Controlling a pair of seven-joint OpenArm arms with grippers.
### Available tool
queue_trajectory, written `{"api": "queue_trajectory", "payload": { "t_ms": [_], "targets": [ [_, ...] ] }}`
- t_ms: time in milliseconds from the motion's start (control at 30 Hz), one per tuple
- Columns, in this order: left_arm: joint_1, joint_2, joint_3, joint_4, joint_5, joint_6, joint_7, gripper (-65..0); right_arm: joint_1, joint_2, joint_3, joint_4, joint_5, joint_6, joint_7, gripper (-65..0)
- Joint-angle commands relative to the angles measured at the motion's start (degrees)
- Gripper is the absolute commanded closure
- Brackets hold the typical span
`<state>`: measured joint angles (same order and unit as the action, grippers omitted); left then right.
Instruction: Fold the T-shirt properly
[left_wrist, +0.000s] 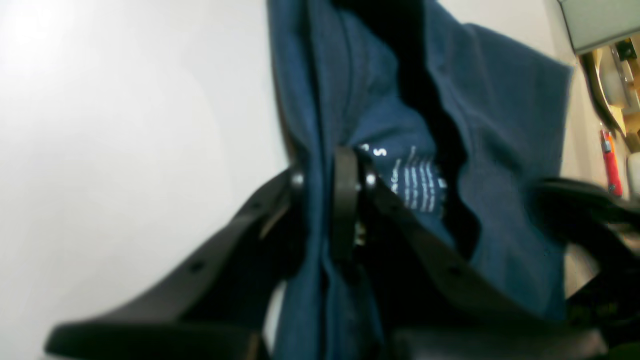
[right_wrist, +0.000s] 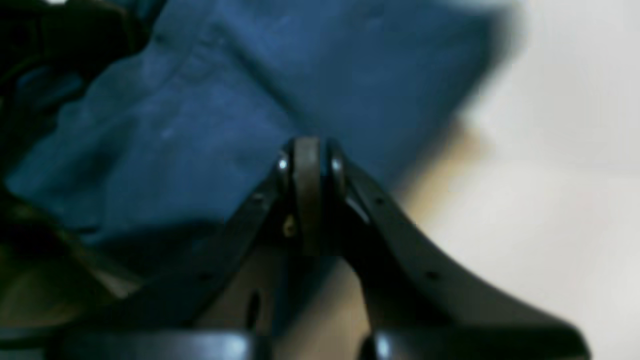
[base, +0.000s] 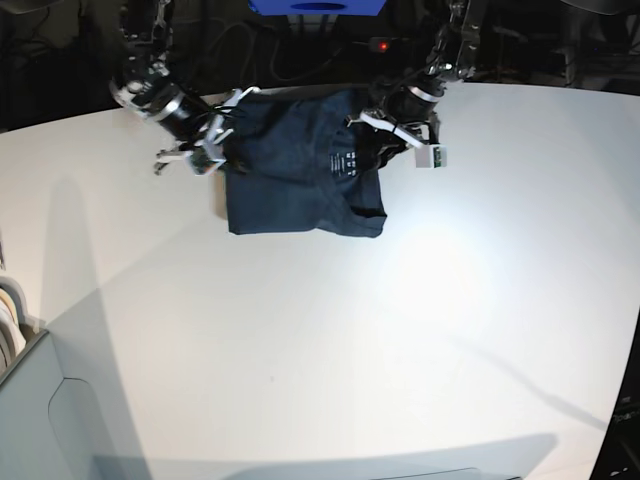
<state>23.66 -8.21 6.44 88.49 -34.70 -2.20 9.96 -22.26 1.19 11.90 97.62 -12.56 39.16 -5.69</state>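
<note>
The dark navy T-shirt (base: 290, 180) is stretched between both grippers near the table's far edge, and its lower part droops onto the white table (base: 330, 330). My left gripper (base: 378, 122) is shut on a bunched fold of cloth near the neck. In the left wrist view that gripper (left_wrist: 332, 180) pinches the T-shirt (left_wrist: 500, 125) just beside the white printed label (left_wrist: 417, 185). At the shirt's other upper corner my right gripper (base: 222, 138) is also shut. In the blurred right wrist view its tips (right_wrist: 308, 162) are closed against the blue T-shirt (right_wrist: 200, 125).
A blue box (base: 315, 7) and a small red light (base: 381, 44) sit behind the table's far edge. A grey bin (base: 30, 410) stands at the lower left. A red tool (left_wrist: 611, 165) lies off the table in the left wrist view.
</note>
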Motion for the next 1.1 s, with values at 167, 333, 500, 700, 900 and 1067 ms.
{"api": "queue_trajectory", "payload": {
  "t_ms": [167,333,500,700,900,1067],
  "targets": [
    [-11.0,-9.4,6.0,-0.3,1.2,2.2,7.2,0.0,-0.6,-1.4,10.9,11.7,9.3,0.8,0.2,-0.2],
    [-29.7,-13.4,19.7,-8.3,1.2,2.1,17.9,0.0,1.4,-1.4,16.3,11.6,9.3,0.8,-3.7,-0.2],
    [-48.2,-12.1,37.1,-18.4,1.2,2.1,20.1,0.0,0.9,-1.5,18.6,11.8,9.3,0.8,-4.7,-0.2],
    [-66.3,-2.6,60.3,-31.7,1.2,-4.5,20.0,0.0,0.0,-1.7,19.9,11.7,9.1,0.8,-4.7,-0.2],
    [-73.5,6.8,72.6,-43.3,3.5,-20.1,18.1,0.0,-1.8,-1.7,19.9,12.0,9.1,0.8,-4.7,-0.2],
    [-72.5,9.1,72.6,-44.9,15.5,-21.8,17.3,0.0,-2.7,-1.7,19.9,12.0,9.1,0.8,-7.4,-0.2]
  ]
}}
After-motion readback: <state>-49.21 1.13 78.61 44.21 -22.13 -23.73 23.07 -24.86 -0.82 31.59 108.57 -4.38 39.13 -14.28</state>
